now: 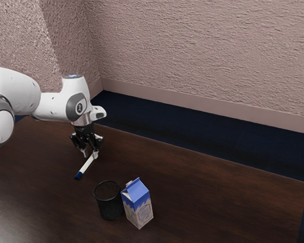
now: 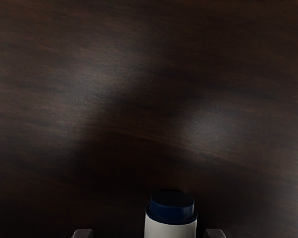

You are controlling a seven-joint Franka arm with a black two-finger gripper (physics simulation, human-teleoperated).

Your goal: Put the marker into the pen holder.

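My gripper [image 1: 89, 154] is low over the table, pointing down with its fingers spread. The marker [image 1: 86, 165], white with a dark blue end, slants from beside the fingertips toward the exterior view's lower left; whether it lies flat is hard to tell. In the wrist view the marker [image 2: 171, 227] shows its blue end at the lower edge, between the tips of the gripper [image 2: 149, 233], with a gap on either side. The pen holder [image 1: 110, 201], a black mesh cup, stands upright nearer the exterior camera than the marker.
A blue and white milk carton [image 1: 138, 205] stands right beside the pen holder, on the exterior view's right side of it. The dark wooden table [image 1: 207, 190] extends toward the exterior view's right, with its far edge by the blue floor.
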